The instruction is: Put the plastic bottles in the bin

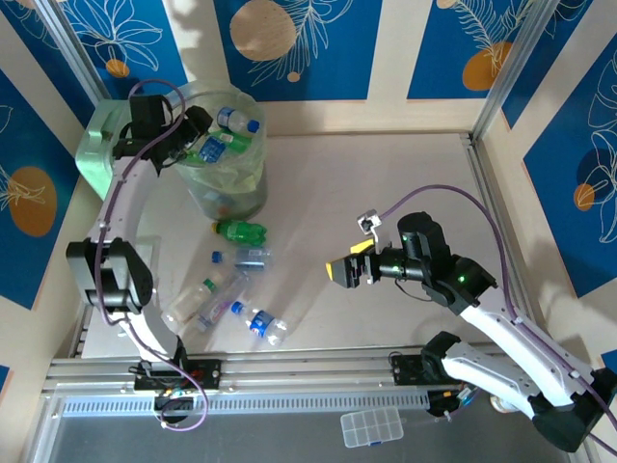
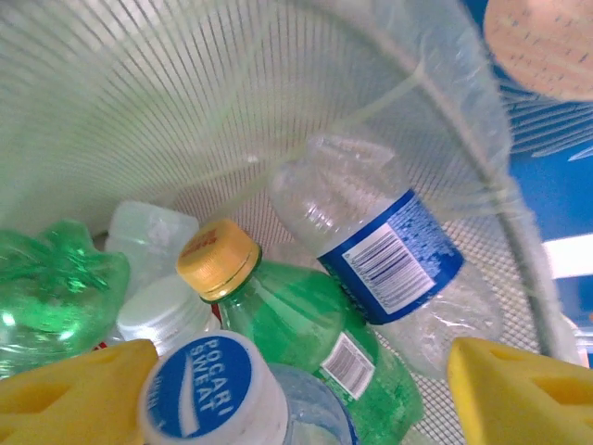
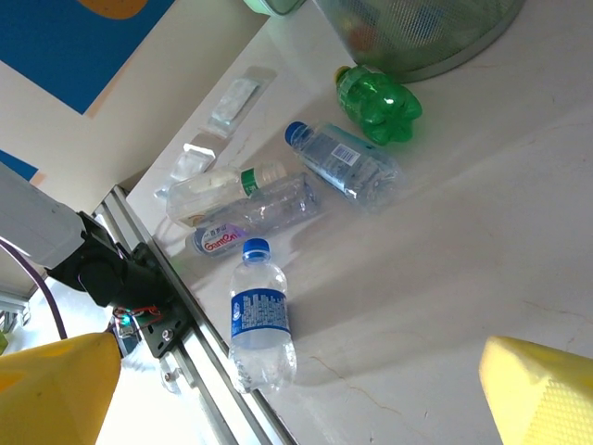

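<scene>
The translucent bin (image 1: 253,169) stands at the back left, with several plastic bottles inside. My left gripper (image 1: 198,135) hangs over its mouth, open. In the left wrist view my left gripper (image 2: 306,399) has its yellow fingers wide apart above a Pocari Sweat capped bottle (image 2: 199,385), a green bottle (image 2: 306,320) and a blue-labelled clear bottle (image 2: 389,250) lying against the bin wall (image 2: 185,111). On the table lie a green bottle (image 1: 241,231), clear bottles (image 1: 207,289) and a blue-labelled bottle (image 1: 260,323) (image 3: 259,315). My right gripper (image 1: 342,272) (image 3: 296,389) hovers open right of them, holding nothing.
A mint green box (image 1: 96,154) sits left of the bin. The blue caps are on the bottles. The metal rail (image 1: 289,371) runs along the near edge, with a small clear organiser (image 1: 371,427) in front of it.
</scene>
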